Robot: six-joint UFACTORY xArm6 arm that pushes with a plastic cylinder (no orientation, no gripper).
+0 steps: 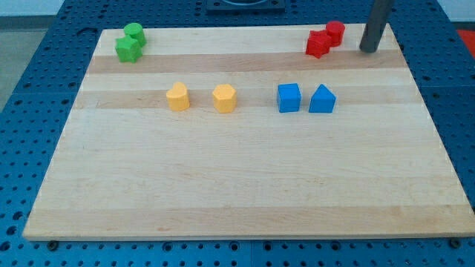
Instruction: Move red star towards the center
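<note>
**A:** Where is my tip (367,50) right now?

**B:** Down on the wooden board (245,185), at the view's top right corner, close to the board's right edge. The dark rod rises from it out of the top of the view.

**A:** Is there a claw to open or close?

**B:** No claw, just a plain rod end. It grips nothing and touches no block.

**A:** And the red star (318,44)?

**B:** Just to the view's left of my tip, with a visible gap between them. A red cylinder (335,32) sits touching the star, slightly higher in the view and on the side nearer my tip. Both are far up the board, well away from its middle.

**A:** What else lies around?

**B:** Below and left of my tip are two blue blocks: a blue triangular block (322,99) closer to it, then a blue cube (289,97) just beside that one. Further left on the same row sit a yellow hexagonal block (224,98) and another yellow block (177,96), whose shape I can't make out for sure. Farthest from my tip, at the view's top left corner, two green blocks touch: a green cylinder (134,33) and a green star-like block (127,50).
</note>
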